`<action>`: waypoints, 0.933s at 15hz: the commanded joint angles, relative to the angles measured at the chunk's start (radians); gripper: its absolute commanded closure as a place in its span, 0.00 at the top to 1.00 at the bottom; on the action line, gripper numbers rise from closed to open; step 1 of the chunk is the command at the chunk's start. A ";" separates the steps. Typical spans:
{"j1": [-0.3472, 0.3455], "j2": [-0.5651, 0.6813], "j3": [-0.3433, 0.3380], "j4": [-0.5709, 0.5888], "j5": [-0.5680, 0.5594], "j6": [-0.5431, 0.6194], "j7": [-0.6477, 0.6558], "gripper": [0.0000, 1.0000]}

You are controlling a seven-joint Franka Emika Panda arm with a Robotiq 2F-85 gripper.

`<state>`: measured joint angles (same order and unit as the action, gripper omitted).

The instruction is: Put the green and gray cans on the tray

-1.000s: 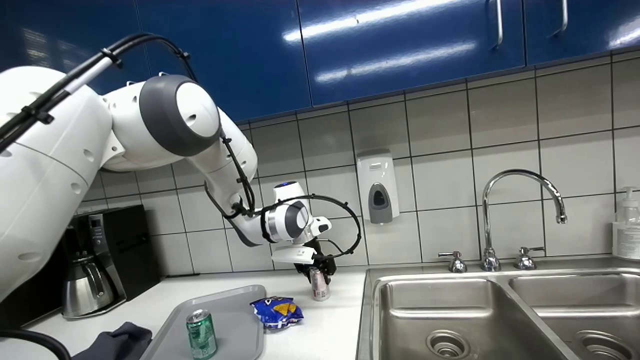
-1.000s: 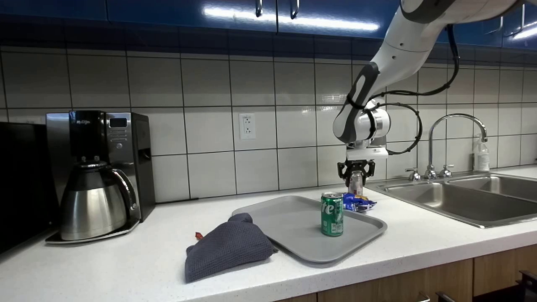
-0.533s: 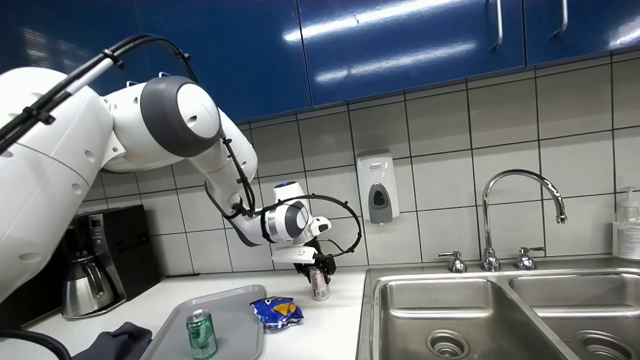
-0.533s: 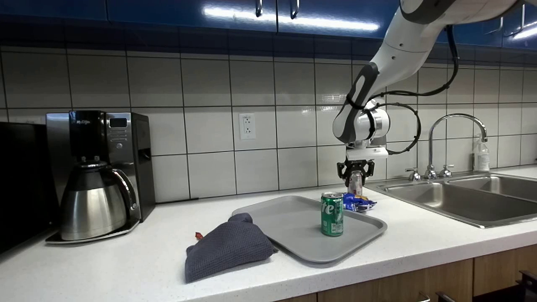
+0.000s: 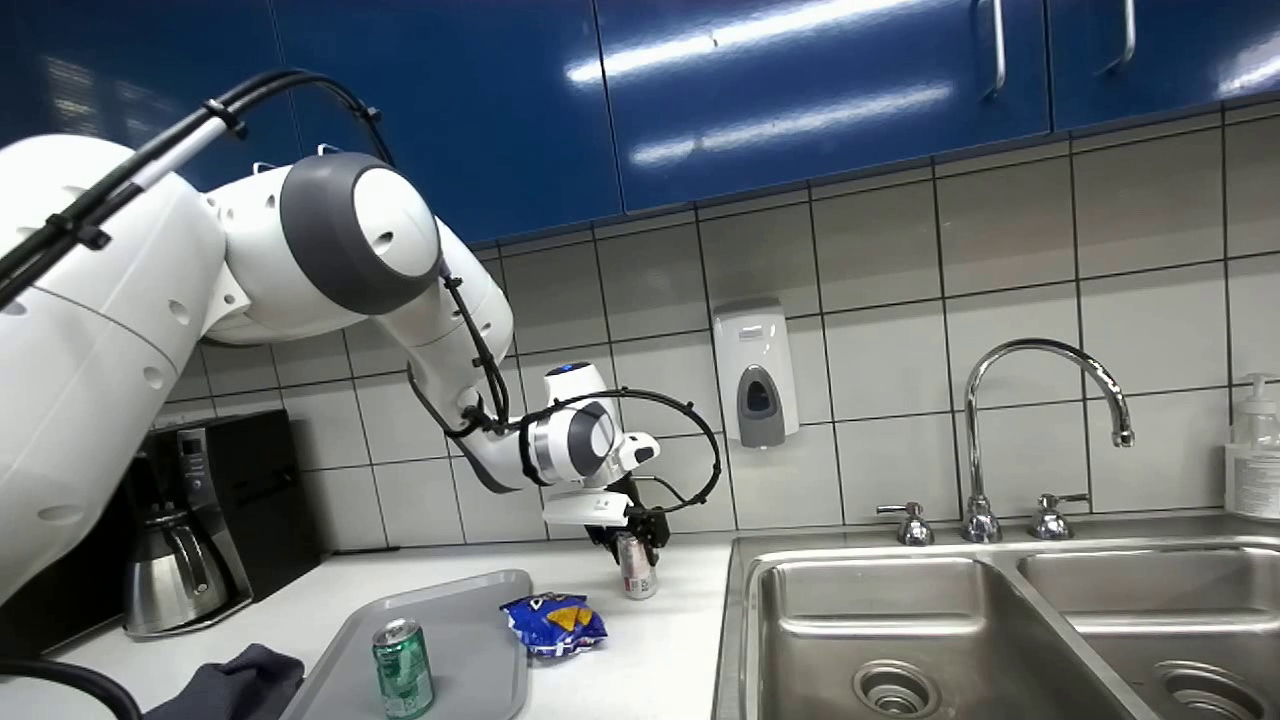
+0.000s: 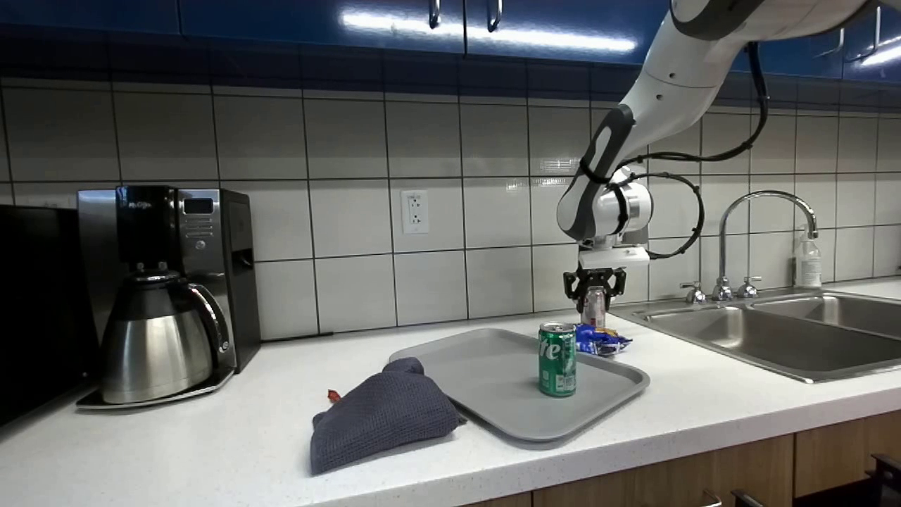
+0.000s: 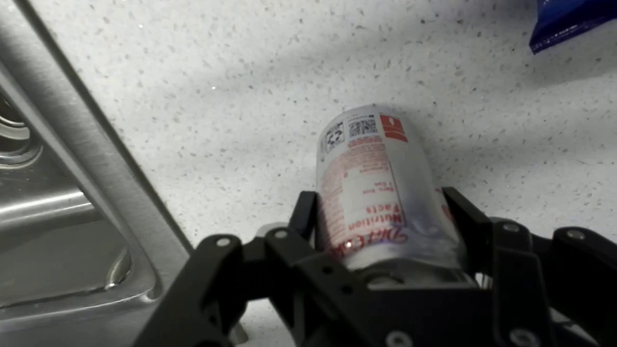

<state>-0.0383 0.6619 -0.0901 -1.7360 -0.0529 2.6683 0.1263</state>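
Observation:
The green can [image 5: 403, 670] stands upright on the gray tray [image 5: 465, 650]; both also show in an exterior view, the can [image 6: 557, 360] and the tray [image 6: 479, 380]. The gray can [image 5: 638, 575], silver with red print, is beyond the tray, near the sink. My gripper [image 6: 595, 303] points down from above with its fingers on both sides of this can. In the wrist view the fingers [image 7: 304, 212] press against the sides of the gray can [image 7: 366, 178], just below its dented top. The can is roughly upright. Its bottom touches the counter.
A blue chip bag [image 5: 555, 622] lies between the gray can and the tray, against the tray's edge. The sink [image 5: 870, 620] is beside the gray can. A dark cloth [image 6: 383, 415] touches the tray's other side. A coffee maker [image 6: 165, 310] stands farther off. The tiled wall is close behind.
My gripper and the gray can have shifted together very slightly toward the tray side, away from the sink. The green can, tray and chip bag have not moved.

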 commanded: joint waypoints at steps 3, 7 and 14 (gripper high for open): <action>-0.003 -0.036 0.009 -0.009 0.007 0.018 -0.040 0.41; 0.006 -0.043 0.011 -0.012 0.004 0.034 -0.045 0.41; 0.040 -0.048 0.018 -0.011 -0.004 0.054 -0.052 0.41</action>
<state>-0.0014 0.6458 -0.0826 -1.7359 -0.0534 2.7156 0.1001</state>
